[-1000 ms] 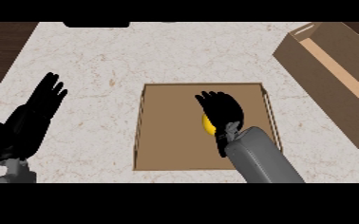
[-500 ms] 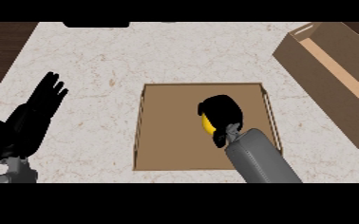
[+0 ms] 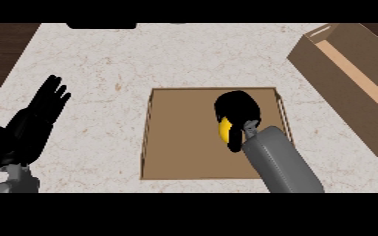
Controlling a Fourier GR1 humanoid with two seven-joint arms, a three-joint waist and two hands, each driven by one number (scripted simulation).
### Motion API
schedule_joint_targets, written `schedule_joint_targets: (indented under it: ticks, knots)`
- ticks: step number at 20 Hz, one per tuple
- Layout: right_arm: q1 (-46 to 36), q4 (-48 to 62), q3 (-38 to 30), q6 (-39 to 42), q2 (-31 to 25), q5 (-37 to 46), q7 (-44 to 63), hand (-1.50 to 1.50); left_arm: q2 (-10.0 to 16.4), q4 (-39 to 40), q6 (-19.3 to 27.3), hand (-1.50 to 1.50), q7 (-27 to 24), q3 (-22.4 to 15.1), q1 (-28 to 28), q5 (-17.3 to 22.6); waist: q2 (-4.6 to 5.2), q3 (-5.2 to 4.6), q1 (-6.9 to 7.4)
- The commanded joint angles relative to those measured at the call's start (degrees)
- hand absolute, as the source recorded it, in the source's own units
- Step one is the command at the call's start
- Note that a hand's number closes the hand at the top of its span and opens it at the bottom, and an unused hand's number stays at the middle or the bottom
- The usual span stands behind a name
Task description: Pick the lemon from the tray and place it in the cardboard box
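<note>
The brown square tray [image 3: 177,140] lies flat on the counter in the middle of the head view. Only a yellow sliver of the lemon [image 3: 224,129] shows in its right half. My right hand [image 3: 238,111] covers the lemon from above, fingers curled round it, with the grey forearm coming in from the lower right. The cardboard box [image 3: 341,67] stands open at the right edge, apart from the tray. My left hand [image 3: 43,114] rests open at the left edge, fingers up, away from the tray.
Light speckled counter [image 3: 170,55] spreads behind and to the left of the tray. A dark object [image 3: 101,25] sits at the counter's far edge. Dark floor shows past the counter's left edge [image 3: 13,45].
My right hand's fingers went from straight above the lemon to curled down round it. The left hand has stayed in place.
</note>
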Motion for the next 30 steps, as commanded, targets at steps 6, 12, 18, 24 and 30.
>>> schedule_joint_targets:
  ticks: [6,12,18,24,30]
  knots:
    - [-7.05,16.84,-18.48,-10.94,-6.68,-4.16,-0.60,1.50,-1.35,-3.13,1.03,0.00,2.64,-2.04,-0.75,-0.50,0.37,0.07,0.94]
    - [-5.82,11.07,-17.55,-14.75,-8.61,-1.39,1.11,1.50,1.84,-0.20,-1.19,0.00,1.25,2.46,-0.79,1.23,-0.02,0.00,-0.02]
    - [-4.73,-3.36,-15.28,-12.75,-8.21,-0.75,3.73,1.50,-1.52,-5.59,1.91,0.00,3.84,-0.80,0.74,-0.80,-0.26,0.00,-0.43]
    - [-7.97,-20.18,-18.43,-8.40,-9.78,-2.06,10.56,1.50,-1.70,-2.90,1.70,0.00,1.84,-0.23,1.16,-1.37,-0.43,-0.02,-0.90]
    - [-16.59,-24.10,-24.86,-5.72,-12.38,-0.22,20.11,1.50,-1.19,-3.24,1.25,0.00,2.49,-0.62,0.52,-1.70,-0.19,-0.02,-0.20]
